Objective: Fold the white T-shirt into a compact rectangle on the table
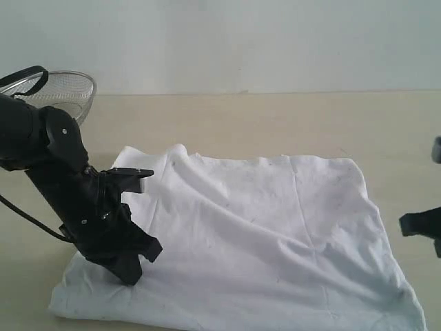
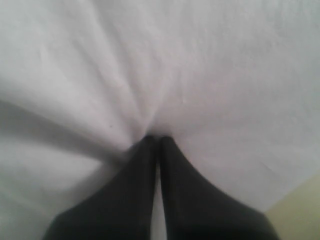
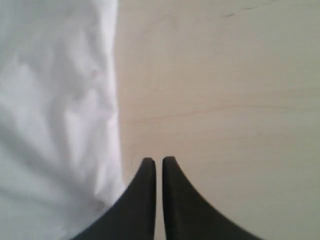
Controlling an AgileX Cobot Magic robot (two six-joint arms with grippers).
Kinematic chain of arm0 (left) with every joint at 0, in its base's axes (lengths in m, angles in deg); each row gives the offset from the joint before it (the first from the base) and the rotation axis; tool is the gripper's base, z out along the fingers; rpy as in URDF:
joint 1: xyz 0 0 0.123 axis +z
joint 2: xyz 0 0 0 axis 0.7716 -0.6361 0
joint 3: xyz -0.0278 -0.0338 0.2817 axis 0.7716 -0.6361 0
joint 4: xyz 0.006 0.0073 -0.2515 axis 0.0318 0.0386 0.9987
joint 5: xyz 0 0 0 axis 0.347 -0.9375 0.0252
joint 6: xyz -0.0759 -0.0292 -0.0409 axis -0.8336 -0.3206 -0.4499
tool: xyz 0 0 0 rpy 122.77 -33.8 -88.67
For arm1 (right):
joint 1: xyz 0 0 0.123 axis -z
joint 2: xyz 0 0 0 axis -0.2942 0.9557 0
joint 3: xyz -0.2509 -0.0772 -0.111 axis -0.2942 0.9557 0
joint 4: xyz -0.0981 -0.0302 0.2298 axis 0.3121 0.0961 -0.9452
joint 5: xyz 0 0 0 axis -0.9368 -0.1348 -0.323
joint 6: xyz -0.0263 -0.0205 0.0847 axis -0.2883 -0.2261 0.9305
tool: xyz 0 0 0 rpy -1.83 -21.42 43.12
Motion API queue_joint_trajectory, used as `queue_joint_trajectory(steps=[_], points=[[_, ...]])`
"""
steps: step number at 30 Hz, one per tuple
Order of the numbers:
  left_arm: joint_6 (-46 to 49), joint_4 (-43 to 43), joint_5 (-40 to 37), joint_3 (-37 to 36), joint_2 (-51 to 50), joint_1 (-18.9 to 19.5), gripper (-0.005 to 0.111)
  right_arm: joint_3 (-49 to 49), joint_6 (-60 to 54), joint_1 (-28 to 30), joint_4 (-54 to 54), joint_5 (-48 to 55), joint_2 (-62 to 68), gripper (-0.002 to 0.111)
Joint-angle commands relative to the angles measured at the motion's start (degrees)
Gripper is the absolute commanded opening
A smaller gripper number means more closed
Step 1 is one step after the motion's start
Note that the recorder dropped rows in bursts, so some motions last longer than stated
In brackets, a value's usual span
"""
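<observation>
The white T-shirt lies spread on the table, plain side up, with a loose ridge running across its left half. My left gripper points down onto the shirt's near left part. In the left wrist view its jaws are shut, and creases in the cloth run together at the tips, where a pinch of fabric is caught. My right gripper is shut and empty, hovering over bare table just beside the shirt's edge. Only part of it shows in the exterior view.
A round wire-mesh basket stands at the far left behind the left arm. Bare tabletop runs behind the shirt and to its right. The shirt's near edge reaches the bottom of the exterior view.
</observation>
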Motion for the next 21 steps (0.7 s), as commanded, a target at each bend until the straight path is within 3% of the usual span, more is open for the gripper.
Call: queue_joint_trajectory(steps=[1,4,6,11,15,21], points=[[1.22,-0.33,1.87,-0.99,-1.56,-0.45,0.005,-1.84,-3.04,8.44,0.18,2.21,0.86,0.0],[2.91,1.79,2.1,-0.99,-1.56,-0.45,0.005,-2.98,-13.95,12.03,-8.53,3.89,3.18,0.0],[4.45,3.09,2.22,-0.99,-1.56,-0.45,0.005,-4.72,-26.89,13.64,-17.91,7.21,5.15,0.0],[5.25,3.6,2.99,-0.99,-1.56,-0.45,0.005,-12.15,-56.35,17.42,-34.82,26.01,10.98,0.0],[5.25,3.89,3.55,-0.99,-1.56,-0.45,0.005,-16.0,-60.23,19.88,-43.19,29.49,17.36,0.0],[5.25,4.01,3.78,-0.99,-1.56,-0.45,0.005,-18.64,-60.98,19.96,-45.71,20.92,23.07,0.0]])
